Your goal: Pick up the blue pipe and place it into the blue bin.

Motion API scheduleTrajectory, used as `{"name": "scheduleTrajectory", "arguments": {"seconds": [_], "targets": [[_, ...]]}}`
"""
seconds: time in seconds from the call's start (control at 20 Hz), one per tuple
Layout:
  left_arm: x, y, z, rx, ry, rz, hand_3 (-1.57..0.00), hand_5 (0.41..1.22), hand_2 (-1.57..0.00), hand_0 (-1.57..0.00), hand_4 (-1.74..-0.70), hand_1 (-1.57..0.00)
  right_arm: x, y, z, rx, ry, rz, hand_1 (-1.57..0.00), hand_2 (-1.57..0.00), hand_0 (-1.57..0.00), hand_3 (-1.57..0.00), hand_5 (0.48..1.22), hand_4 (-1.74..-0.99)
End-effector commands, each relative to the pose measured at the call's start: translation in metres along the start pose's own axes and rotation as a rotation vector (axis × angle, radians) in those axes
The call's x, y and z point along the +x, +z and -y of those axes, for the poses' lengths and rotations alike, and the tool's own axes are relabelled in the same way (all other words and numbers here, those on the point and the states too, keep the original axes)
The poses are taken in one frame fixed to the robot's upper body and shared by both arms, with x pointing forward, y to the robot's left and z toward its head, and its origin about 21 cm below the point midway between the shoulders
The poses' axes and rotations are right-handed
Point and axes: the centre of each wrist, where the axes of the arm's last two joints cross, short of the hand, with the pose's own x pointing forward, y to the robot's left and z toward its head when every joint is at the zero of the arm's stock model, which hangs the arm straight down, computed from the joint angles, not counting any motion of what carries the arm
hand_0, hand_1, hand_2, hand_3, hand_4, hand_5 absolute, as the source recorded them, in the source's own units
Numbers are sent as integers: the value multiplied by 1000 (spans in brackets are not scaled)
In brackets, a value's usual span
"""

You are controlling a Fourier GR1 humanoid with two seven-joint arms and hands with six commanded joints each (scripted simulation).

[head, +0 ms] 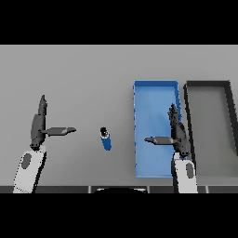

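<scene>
**Blue pipe on table, both hands open and clear of it**

Blue pipe (106,139), a short cylindrical piece with a dark end pointing away from the robot, lies on the grey table (83,74) between the two hands, touching neither. The blue rectangular bin (137,130) stands to the pipe's right, apart from it. A dark grey rectangular bin (188,107) stands just beside the blue one, on its right.

Left hand (38,125) hangs to the left of the pipe, fingers straight, thumb pointing toward the pipe, holding nothing. Right hand (177,135) appears over the right edge of the blue bin, fingers straight, thumb extended left, holding nothing.
</scene>
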Motion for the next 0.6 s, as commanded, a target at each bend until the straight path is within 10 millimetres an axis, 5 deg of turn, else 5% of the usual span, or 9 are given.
{"name": "scheduleTrajectory", "arguments": {"seconds": [0.0,0.25,0.35,0.55], "targets": [[0,0,1,0,1,6,1,594,1,1,-967,1,0,0,1,-1,0,1,1,1,1,1,594,-1210],[1,4,7,-1,1,13,1,594,1,1,-967,1,-1,6,7,1,-6,9,1,1,1,1,594,-1210],[4,7,-13,-246,-121,71,1,595,1,1,-969,1,10,14,23,103,240,97,1,1,1,1,592,-1206],[4,6,-29,-375,-183,77,1,597,1,1,-968,1,16,23,20,160,349,117,1,1,1,1,586,-1190]]}}
